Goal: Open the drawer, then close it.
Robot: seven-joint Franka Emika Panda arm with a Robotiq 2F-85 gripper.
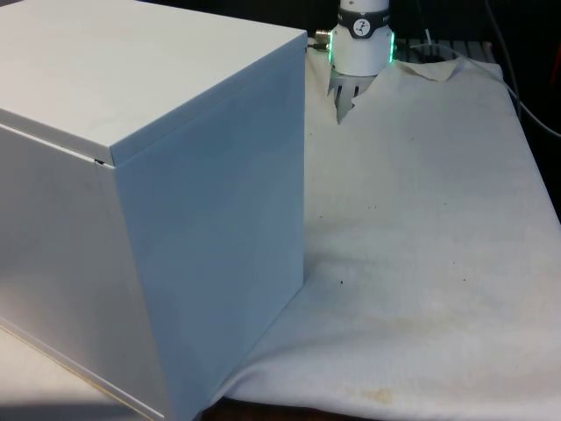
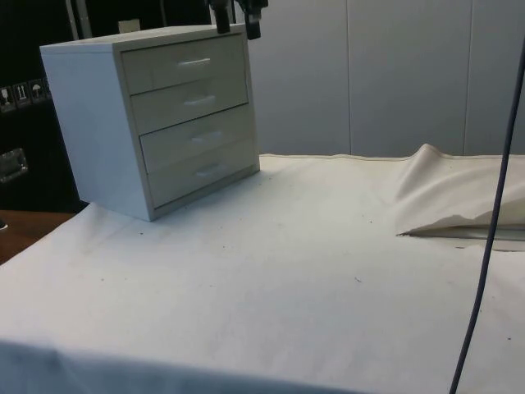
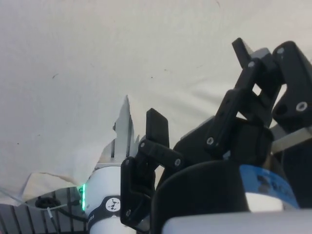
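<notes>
My end effector [image 2: 238, 18] hangs spread and empty just above the chest's [image 2: 152, 115] top front edge; all four drawers [image 2: 187, 64] are shut.

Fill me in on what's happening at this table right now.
A white arm's black two-finger gripper hangs above the top front edge of a white four-drawer wooden chest standing on the white cloth-covered table. All four drawers look shut in the side view, and the gripper is not touching any handle. In the wrist view the fingers stand apart with nothing between them. Whether the drawer has already been opened cannot be told.
</notes>
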